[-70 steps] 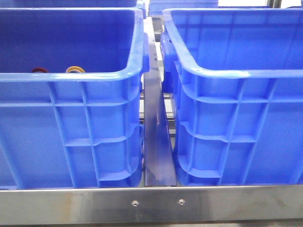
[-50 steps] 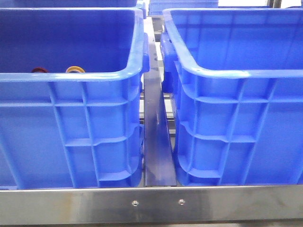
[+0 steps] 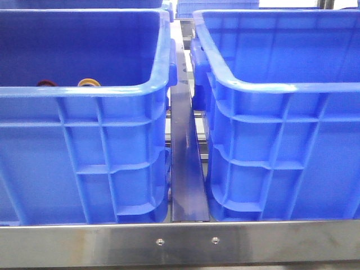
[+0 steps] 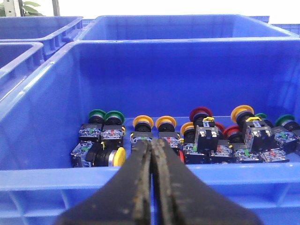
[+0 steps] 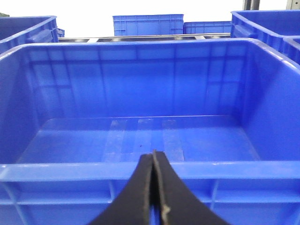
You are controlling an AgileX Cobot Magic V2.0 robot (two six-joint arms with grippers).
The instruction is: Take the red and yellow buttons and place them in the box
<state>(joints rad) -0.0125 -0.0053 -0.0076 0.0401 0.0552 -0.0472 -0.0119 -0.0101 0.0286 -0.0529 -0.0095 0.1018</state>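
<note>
Left wrist view: left gripper (image 4: 151, 154) closed, empty, outside left crate (image 4: 140, 174) holding red (image 4: 200, 114) and yellow buttons (image 4: 143, 122). Right gripper (image 5: 154, 161) closed, empty, facing the box (image 5: 140, 170).

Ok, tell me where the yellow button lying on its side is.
In the left wrist view, the yellow button lies in the full crate, beside the closed left gripper, below the green buttons.

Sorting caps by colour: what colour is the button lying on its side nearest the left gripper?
Yellow, clearest in the left wrist view, beside the closed left gripper.
</note>
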